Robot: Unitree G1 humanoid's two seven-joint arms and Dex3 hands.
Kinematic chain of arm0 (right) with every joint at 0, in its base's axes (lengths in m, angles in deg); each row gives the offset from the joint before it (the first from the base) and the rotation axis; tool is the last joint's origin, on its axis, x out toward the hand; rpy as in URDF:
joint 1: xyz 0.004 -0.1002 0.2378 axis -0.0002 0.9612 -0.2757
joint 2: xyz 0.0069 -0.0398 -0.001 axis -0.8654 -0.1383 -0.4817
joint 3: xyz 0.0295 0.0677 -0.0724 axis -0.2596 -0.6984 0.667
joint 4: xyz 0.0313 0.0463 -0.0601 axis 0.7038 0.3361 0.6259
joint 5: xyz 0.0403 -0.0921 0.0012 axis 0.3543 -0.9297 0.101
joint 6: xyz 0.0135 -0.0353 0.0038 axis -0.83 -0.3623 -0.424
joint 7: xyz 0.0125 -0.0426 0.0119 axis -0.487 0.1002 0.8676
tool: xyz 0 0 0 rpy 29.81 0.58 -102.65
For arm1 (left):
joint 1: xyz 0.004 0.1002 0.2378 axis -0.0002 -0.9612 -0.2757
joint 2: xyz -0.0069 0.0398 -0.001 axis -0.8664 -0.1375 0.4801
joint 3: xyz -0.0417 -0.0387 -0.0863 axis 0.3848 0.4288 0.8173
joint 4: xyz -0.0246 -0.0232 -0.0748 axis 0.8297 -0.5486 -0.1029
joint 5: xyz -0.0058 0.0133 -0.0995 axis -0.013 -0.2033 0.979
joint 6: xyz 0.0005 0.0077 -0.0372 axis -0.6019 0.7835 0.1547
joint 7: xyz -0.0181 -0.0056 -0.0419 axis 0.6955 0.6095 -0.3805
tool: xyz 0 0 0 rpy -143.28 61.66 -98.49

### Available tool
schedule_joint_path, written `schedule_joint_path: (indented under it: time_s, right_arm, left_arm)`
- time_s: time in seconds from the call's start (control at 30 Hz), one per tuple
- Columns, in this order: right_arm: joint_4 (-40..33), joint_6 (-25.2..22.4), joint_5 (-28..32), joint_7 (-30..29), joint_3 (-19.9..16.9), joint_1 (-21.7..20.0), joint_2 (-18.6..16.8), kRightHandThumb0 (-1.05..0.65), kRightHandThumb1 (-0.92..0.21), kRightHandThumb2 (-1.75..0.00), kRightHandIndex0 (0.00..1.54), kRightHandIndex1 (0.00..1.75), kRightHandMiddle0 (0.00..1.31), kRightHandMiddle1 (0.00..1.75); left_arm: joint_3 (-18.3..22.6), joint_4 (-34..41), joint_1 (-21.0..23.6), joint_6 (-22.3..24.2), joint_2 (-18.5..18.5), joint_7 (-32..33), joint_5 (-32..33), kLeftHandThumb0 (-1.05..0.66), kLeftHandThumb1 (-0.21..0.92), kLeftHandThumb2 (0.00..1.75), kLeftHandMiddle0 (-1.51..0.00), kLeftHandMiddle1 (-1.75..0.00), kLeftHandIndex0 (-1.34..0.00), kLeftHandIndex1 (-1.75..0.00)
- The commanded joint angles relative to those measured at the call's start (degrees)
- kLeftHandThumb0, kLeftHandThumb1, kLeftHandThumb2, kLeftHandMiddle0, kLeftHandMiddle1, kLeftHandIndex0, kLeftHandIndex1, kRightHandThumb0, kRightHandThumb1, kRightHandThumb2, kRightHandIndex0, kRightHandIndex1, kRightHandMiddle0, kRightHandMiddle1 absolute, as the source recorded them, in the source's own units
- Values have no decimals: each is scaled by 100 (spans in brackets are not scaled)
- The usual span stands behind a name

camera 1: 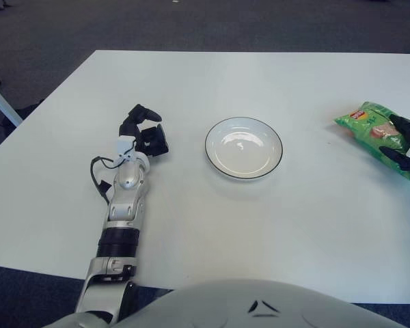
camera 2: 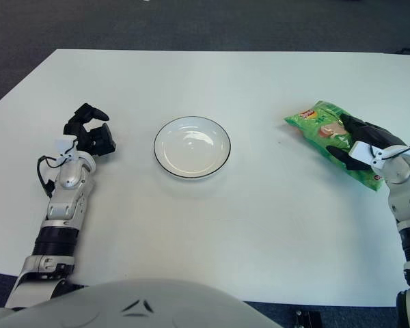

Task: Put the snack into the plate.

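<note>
A green snack bag [camera 2: 325, 134] is at the right of the white table, its near end under my right hand [camera 2: 359, 141], whose dark fingers are spread wide over it. In the left eye view the snack bag [camera 1: 373, 128] reaches the right edge. A white plate [camera 2: 192, 147] with a dark rim sits empty at the table's middle, well left of the bag. My left hand [camera 2: 89, 132] shows left of the plate with its fingers curled and nothing in them.
The white table [camera 2: 232, 75] spreads wide around the plate. Dark carpet lies beyond its far edge. A pale table leg or post [camera 1: 0, 101] shows at the far left.
</note>
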Motion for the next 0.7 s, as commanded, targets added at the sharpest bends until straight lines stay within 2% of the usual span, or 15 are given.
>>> schedule_joint_path:
  time_s: [0.0,0.13,0.23,0.3,0.53,0.6,0.67]
  right_arm:
    - [381,60,-97,-46,290,-66,-37,-105,-92,-100,0,0,0,0]
    - [922,179,-282,-463,573,-237,-208,-105,-92,-99,0,0,1,1]
    - [1149,247,-334,-712,719,-322,-258,-105,-92,-98,0,0,0,10]
    - [1733,423,-452,-1104,880,-560,-326,-105,-92,-97,0,0,0,16]
    - [3001,820,-709,-2197,1300,-1158,-451,-97,-92,-86,5,4,0,59]
    - [3377,952,-758,-2498,1416,-1328,-513,-92,-92,-77,2,26,0,77]
    - [3622,1064,-761,-2724,1497,-1429,-551,-90,-92,-74,1,35,0,85]
  left_arm:
    - [-110,-292,-676,-13,423,71,-85,-52,23,143,-138,-175,-69,-175]
    - [-123,-283,-678,-13,410,77,-108,-52,23,143,-139,-175,-69,-175]
    - [-142,-268,-681,-20,408,98,-137,-52,23,143,-139,-175,-69,-175]
    - [-158,-256,-681,-37,413,120,-169,-52,23,143,-140,-175,-69,-175]
    - [-151,-286,-683,-25,366,56,-153,-52,23,142,-140,-175,-69,-175]
    - [-147,-284,-683,-26,367,60,-153,-52,23,142,-140,-175,-68,-175]
    - [-153,-265,-688,-28,379,77,-162,-51,24,142,-140,-175,-68,-175]
